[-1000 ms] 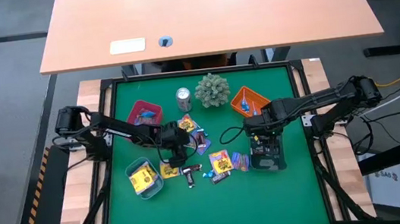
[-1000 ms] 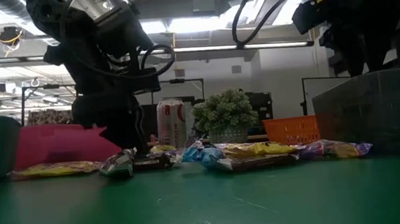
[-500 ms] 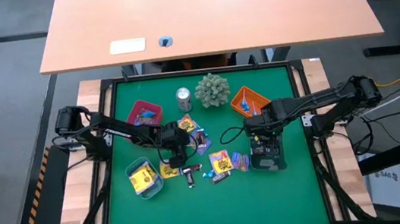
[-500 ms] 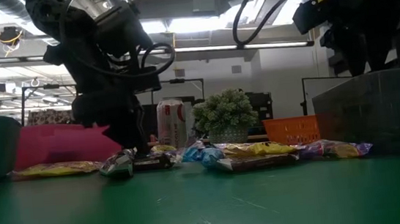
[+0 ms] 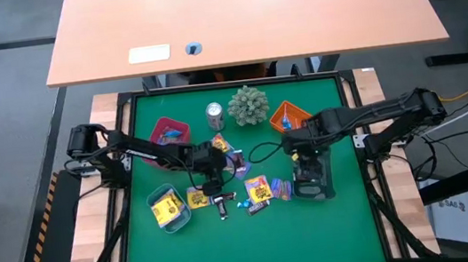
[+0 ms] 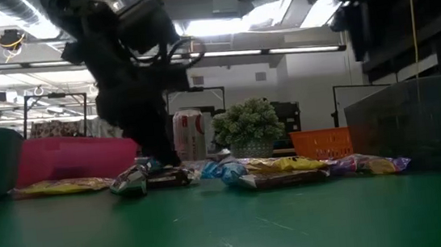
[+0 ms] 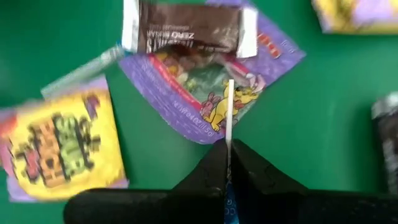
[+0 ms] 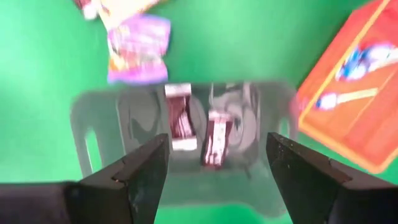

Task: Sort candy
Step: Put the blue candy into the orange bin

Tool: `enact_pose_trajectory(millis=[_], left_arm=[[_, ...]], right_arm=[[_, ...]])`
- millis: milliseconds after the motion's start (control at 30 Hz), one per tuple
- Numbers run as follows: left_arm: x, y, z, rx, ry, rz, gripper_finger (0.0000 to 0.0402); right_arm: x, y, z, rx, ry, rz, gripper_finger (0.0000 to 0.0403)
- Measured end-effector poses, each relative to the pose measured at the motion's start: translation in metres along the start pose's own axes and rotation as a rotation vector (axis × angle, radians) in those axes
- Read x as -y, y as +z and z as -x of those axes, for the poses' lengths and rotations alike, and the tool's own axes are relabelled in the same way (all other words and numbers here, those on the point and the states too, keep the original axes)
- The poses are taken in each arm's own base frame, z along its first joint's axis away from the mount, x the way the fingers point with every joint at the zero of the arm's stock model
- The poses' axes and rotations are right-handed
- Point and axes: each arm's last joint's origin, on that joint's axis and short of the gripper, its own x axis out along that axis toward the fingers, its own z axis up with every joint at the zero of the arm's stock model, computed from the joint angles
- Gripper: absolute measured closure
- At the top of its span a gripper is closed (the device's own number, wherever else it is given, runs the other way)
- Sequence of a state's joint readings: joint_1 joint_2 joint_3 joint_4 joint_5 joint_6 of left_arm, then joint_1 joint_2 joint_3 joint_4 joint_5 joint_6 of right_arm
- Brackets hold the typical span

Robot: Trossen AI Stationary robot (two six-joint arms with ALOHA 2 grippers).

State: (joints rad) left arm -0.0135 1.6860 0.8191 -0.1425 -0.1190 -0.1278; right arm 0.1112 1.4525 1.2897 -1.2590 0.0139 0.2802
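Loose candy lies on the green mat: a brown bar, a purple packet and a yellow packet. My left gripper hovers over these pieces, shut on a thin stick candy. My right gripper stands open above the grey tray, touching nothing. In that tray lie two brown bars. An orange tray beside it holds blue-wrapped stick pieces. My left gripper pinches the stick candy between its two fingertips, coming from above at a slant. The white stick pokes forward out of the fingertips, along the fingers. A bit of blue wrapper shows farther back between them. The stick's free end hangs over the purple packet.
A pink tray stands at the far left and a teal tray with a yellow packet at the near left. A silver can and a green plant ball stand at the far edge. The nearest third of the mat is bare.
My right gripper has risen at a slant above the grey tray, still open. My left arm has shifted slightly toward the table's right and lifted a little over the candy pile.
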Motion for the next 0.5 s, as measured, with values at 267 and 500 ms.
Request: enact_pose_trajectory(millis=[267,500], left_arm=[[0.003,0.024,0.008,0.070,-0.025,0.010,0.0401],[0.006,0.054,0.021,0.167,-0.037,0.021,0.0400]], right_arm=[[-0.005,0.019,0.003,0.202,0.032,0.000,0.0134],[-0.009,0.033,0.006,0.348,0.057,0.086,0.0134]])
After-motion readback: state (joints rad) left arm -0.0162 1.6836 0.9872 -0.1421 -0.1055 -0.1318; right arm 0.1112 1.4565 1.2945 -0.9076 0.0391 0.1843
